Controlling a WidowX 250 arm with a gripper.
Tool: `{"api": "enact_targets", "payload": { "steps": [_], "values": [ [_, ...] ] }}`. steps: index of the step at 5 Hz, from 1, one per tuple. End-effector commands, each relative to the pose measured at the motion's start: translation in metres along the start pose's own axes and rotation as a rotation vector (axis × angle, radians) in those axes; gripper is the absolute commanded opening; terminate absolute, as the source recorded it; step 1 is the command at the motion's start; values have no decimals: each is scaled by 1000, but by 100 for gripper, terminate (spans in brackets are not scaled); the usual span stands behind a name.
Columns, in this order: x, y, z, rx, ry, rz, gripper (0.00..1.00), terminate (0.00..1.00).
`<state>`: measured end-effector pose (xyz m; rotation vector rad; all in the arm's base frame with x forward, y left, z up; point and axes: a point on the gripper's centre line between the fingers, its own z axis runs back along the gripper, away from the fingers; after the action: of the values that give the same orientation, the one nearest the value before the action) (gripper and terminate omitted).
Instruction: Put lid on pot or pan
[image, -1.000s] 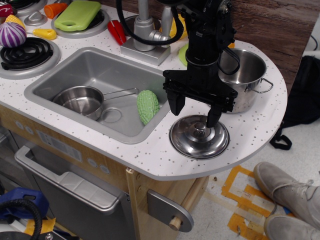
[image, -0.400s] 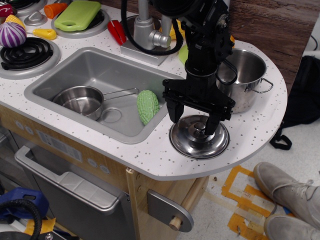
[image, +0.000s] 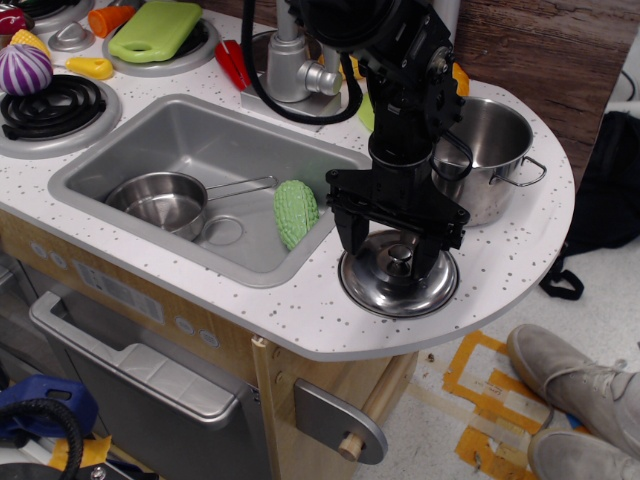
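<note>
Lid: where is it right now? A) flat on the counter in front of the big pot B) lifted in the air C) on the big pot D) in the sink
A: the lid lies knob-up on the speckled counter, with the open gripper straddling its knob; the pot behind it is uncovered.

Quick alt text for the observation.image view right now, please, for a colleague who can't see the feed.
The black gripper is lowered over the steel lid on the speckled counter, its open fingers straddling the lid's knob. The large steel pot stands uncovered just behind. To the left, the sink holds a small saucepan and a green sponge-like object.
</note>
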<state>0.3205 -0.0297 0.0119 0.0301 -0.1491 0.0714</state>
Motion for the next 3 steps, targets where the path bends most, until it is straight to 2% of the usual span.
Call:
{"api": "enact_targets", "payload": {
  "steps": [1, 3],
  "values": [
    [8, 3, 3, -5, -30, 11, 0, 0],
    [4, -1, 4, 1, -32, 31, 0, 0]
  ]
}}
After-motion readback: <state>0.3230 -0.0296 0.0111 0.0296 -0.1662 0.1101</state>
